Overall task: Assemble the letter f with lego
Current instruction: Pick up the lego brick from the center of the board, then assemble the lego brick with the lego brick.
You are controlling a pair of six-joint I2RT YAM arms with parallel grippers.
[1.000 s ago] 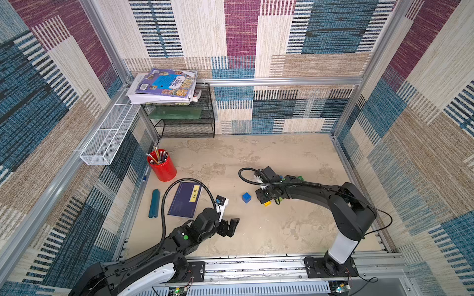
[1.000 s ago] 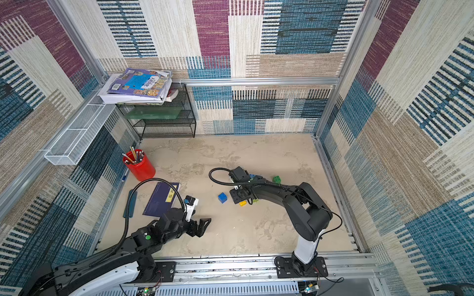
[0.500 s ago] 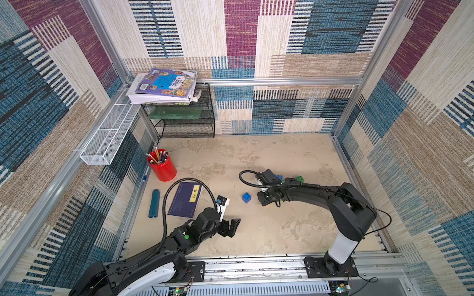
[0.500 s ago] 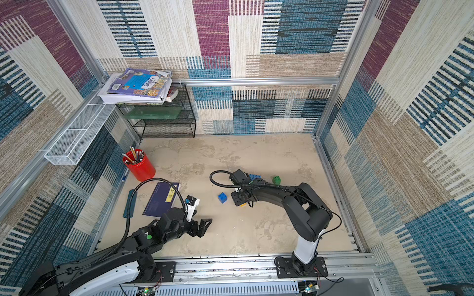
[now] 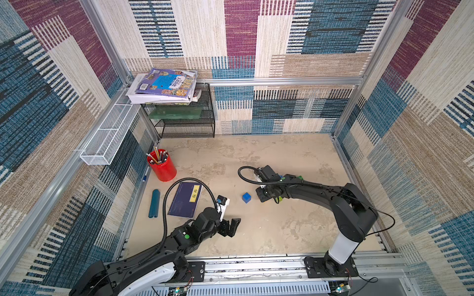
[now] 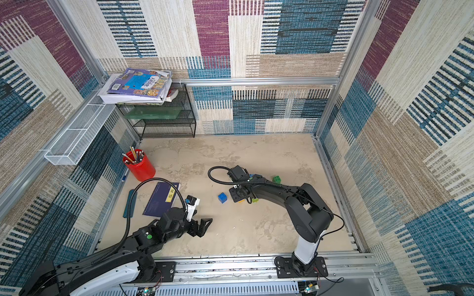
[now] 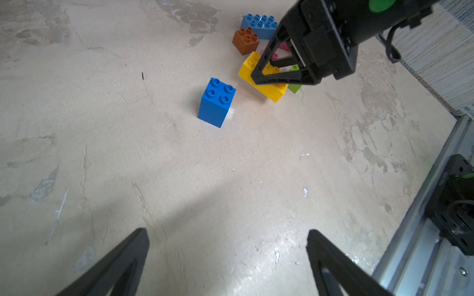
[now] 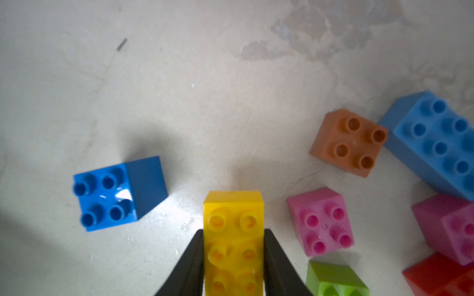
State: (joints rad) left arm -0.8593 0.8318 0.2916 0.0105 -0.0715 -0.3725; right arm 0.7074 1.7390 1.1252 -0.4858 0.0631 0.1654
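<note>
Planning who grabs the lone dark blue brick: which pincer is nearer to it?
Right. The right pincer, clamping the yellow brick, sits beside the blue brick; the left pincer hangs open, farther away.

Pencil cup (image 5: 163, 169), notebook (image 5: 183, 202) — books (image 5: 164, 85) atop rack (image 5: 184, 125)

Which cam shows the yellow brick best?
Right wrist: yellow brick close up, studs clear, right pincer closed on its sides. Left wrist shows it smaller, partly behind that pincer. In a top view only a sliver peeks from under the arm.
</note>
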